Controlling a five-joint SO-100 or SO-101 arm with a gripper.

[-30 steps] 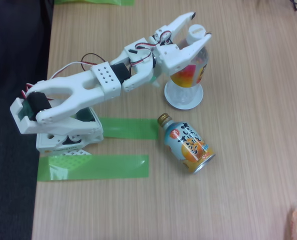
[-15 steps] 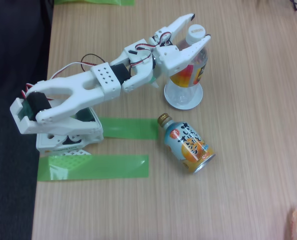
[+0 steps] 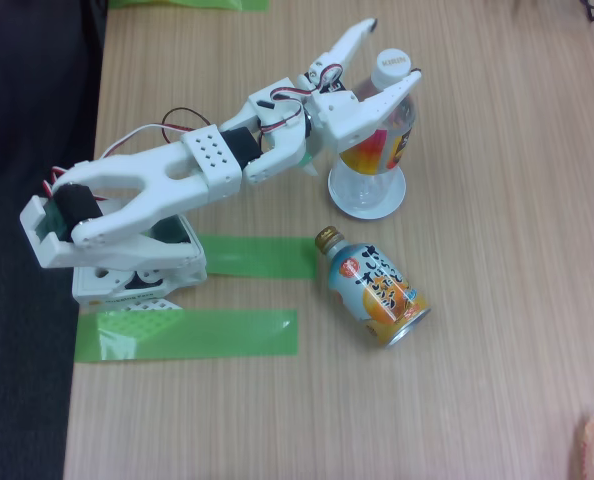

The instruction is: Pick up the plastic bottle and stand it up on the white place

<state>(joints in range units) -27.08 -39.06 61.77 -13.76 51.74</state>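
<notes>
Above the white place [image 3: 368, 205], gripper [image 3: 393, 47] spread wide, straddling the upright plastic bottle [image 3: 382, 130], upper finger clear of the cap

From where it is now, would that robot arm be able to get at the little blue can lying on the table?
Probably yes: the blue can lies near the arm's base, with bare table around it, and the end effector is open.

In the fixed view the white arm reaches from its base at the left edge up and to the right, its links stretched out in a low line with red and black wires looping over the middle joints. The hand [image 3: 395, 47] stands spread wide, one finger angled up and away, the other pointing right.
</notes>
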